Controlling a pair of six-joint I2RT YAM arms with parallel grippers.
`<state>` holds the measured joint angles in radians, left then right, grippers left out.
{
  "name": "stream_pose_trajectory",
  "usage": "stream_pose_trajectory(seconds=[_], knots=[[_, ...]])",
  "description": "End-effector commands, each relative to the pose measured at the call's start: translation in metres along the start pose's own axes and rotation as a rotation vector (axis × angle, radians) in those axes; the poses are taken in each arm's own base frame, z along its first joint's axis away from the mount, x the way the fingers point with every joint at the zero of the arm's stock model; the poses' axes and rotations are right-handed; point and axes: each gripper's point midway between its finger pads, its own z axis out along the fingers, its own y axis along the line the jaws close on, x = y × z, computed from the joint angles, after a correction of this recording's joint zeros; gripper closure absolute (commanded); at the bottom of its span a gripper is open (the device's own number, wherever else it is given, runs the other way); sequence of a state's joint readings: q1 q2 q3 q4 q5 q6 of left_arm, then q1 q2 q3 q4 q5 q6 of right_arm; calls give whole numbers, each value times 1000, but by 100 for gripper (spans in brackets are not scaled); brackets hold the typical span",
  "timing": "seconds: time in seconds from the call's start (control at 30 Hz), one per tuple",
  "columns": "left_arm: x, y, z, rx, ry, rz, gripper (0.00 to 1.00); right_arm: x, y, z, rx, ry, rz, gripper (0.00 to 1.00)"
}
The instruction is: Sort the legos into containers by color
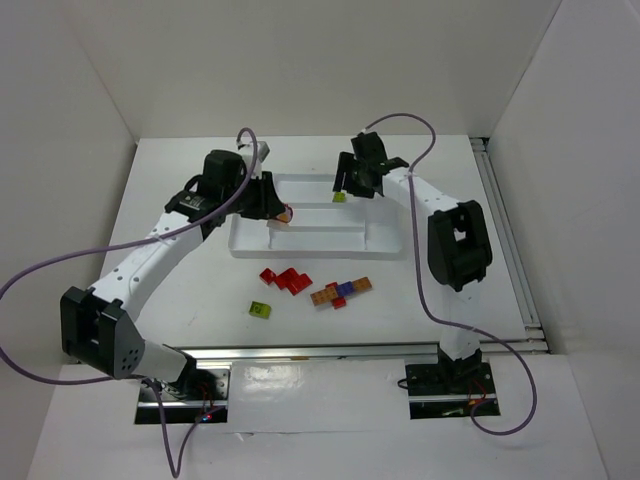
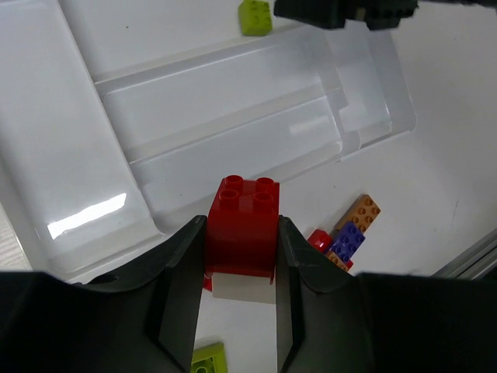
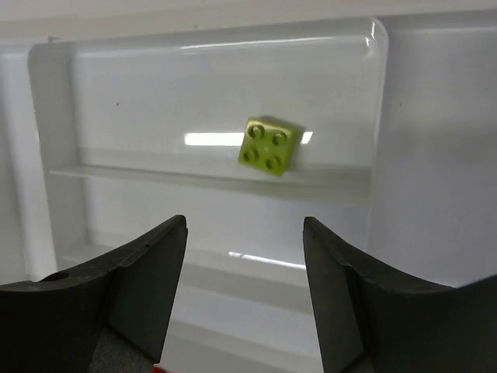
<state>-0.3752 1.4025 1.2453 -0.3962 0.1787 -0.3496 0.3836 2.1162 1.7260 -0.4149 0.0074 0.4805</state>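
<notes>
Cropped at the left wrist view's near edge: lime green brick [image 2: 206, 359]. Hidden behind the fingers of the left gripper [image 2: 241, 233]: both flanks of the clamped red brick [image 2: 242, 203].

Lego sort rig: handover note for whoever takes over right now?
Left end effector: shut on a red brick, held at the left end of the tray, not yet released.
Right end effector: open and empty, above the tray.
Done: one lime green brick lies in a far compartment.
Left: drop the held red brick. On the table in front of the tray are loose red bricks, a mixed cluster of orange, blue-purple and red, and a second lime brick.
</notes>
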Motion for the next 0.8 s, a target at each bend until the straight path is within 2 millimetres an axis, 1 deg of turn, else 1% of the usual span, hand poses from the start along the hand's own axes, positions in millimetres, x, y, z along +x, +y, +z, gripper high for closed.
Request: stream_pose_trajectory(seconds=[0.0, 0.03, 0.07, 0.1, 0.13, 0.17, 0.2, 0.23, 0.27, 0.3, 0.33, 0.37, 0.4, 0.43, 0.47, 0.5, 0.53, 0.57, 0.6, 0.63, 0.67, 0.7, 0.73, 0.77], knots=[[-27, -13, -2, 51, -54, -16, 100, -55, 34, -73, -103, -222, -10, 32], [-27, -12, 2, 49, -48, -18, 100, -54, 25, -67, -78, -201, -11, 37], [-27, -7, 5, 40, -43, -25, 100, -62, 29, -67, -80, -206, -20, 40], [-30, -10, 3, 51, -49, -22, 100, -61, 28, -60, -69, -188, -21, 43], [-30, -10, 3, 51, -49, -22, 100, -47, 20, -47, -37, -131, -34, 47], [-32, -12, 3, 63, -54, -20, 100, -50, 20, -50, -28, -134, -34, 50], [-32, -13, 3, 64, -54, -20, 100, -45, 17, -50, -23, -124, -34, 53], [-33, -9, 3, 57, -58, -25, 100, -51, 26, -71, -52, -163, -39, 53], [-38, -11, 1, 60, -69, -22, 100, -53, 38, -83, -104, -196, -33, 53], [-41, -9, 2, 67, -70, -26, 100, -45, 38, -105, -142, -207, -36, 52], [-46, -13, 0, 81, -80, -22, 100, -48, 55, -122, -249, -240, -34, 46], [-43, -13, 3, 100, -62, -39, 100, -24, 51, -123, -286, -208, -41, 42], [-48, -14, 2, 120, -66, -40, 100, -21, 59, -138, -353, -226, -53, 35], [-50, -16, 3, 142, -59, -43, 100, -20, 66, -152, -412, -248, -65, 30], [-52, -12, 5, 159, -52, -68, 100, -21, 81, -182, -518, -277, -93, 26], [-59, -15, 1, 192, -63, -78, 100, -13, 84, -189, -554, -257, -104, 23], [-58, -28, -2, 295, -46, -72, 100, -3, 86, -193, -588, -234, -105, 20], [-69, -31, -6, 346, -81, -72, 100, 5, 94, -201, -639, -218, -124, 19], [-72, -35, -10, 400, -87, -75, 100, 8, 108, -223, -751, -220, -150, 18], [-67, -49, -17, 519, -54, -95, 100, 19, 109, -226, -794, -194, -136, 17], [-71, -55, -23, 576, -58, -93, 100, 20, 115, -241, -849, -212, -146, 14], [-79, -58, -29, 627, -85, -96, 100, 20, 122, -253, -913, -231, -170, 14], [-73, -67, -34, 708, -56, -91, 100, 23, 123, -258, -933, -228, -169, 13], [-75, -73, -40, 750, -55, -82, 100, 24, 125, -261, -951, -227, -180, 13]])
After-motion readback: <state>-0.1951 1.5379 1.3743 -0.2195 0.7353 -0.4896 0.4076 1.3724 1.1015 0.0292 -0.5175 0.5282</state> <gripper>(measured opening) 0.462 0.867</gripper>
